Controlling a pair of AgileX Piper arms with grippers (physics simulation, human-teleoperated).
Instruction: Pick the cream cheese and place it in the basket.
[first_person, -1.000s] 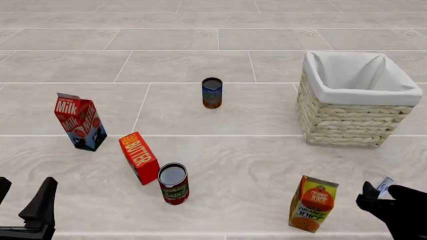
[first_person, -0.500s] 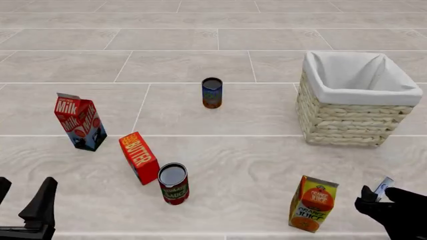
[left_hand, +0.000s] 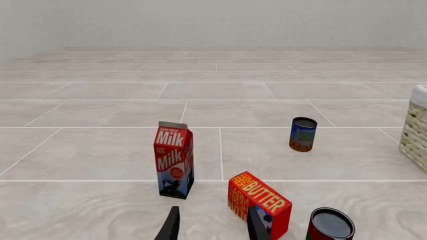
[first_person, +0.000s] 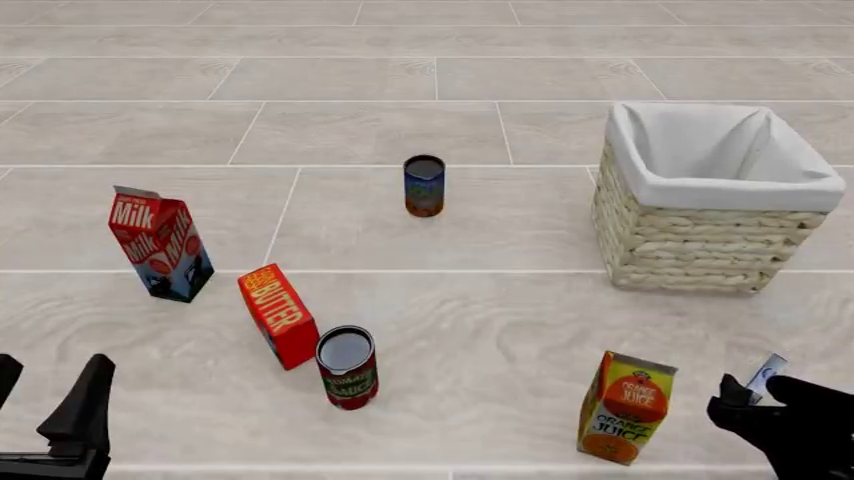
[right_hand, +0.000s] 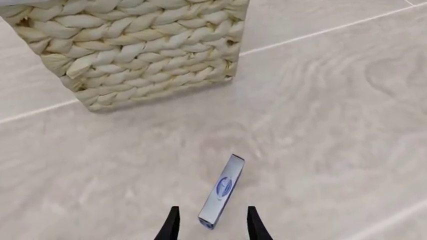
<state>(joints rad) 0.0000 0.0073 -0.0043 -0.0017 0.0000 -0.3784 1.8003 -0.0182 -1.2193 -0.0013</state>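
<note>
One basket (first_person: 694, 240) stands apart from cream cheese (right_hand: 222, 191).

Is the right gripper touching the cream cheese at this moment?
Apart. In the right wrist view the right gripper has its jaws open, with floor visible on both sides of the cream cheese standing on edge between them.

The setting is a simulated test scene, not a real room: flat rendered surfaces and a floor (first_person: 400, 60) of large pale wood-grain tiles with thin grout lines, ending at a plain light wall (left_hand: 213, 22) in the left wrist view. Grocery items stand scattered directly on the tiles: a milk carton (first_person: 160, 244), a butter box (first_person: 278, 314), two cans (first_person: 424, 185) (first_person: 347, 367), an orange juice carton (first_person: 626, 407) and a lined wicker basket (first_person: 694, 240). No furniture, shelving or fixtures identify it as a kitchen or shop.
</note>
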